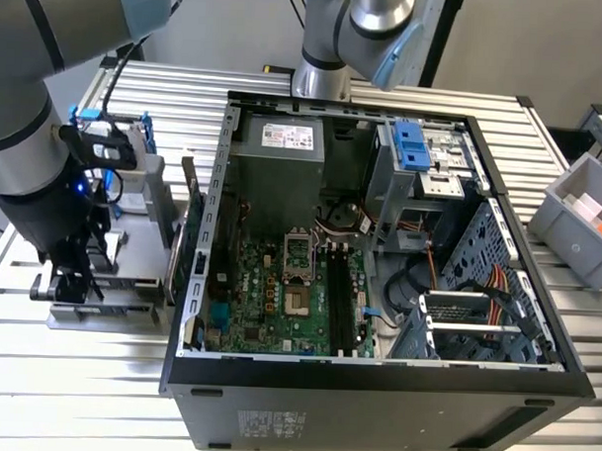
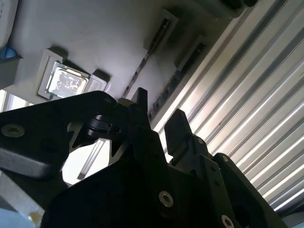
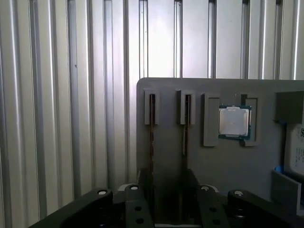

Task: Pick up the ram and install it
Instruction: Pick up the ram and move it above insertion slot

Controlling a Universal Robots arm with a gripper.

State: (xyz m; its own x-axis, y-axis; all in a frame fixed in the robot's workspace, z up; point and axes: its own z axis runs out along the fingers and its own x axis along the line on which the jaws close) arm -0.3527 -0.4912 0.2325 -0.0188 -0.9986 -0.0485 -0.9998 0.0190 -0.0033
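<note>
Gripper [image 2: 159,118] open abv RAM [image 3: 152,123].

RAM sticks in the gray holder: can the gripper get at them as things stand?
Probably yes. The gripper hangs over the gray holder, jaws apart, and both RAM sticks stand edge-up in it with nothing covering them.
</note>
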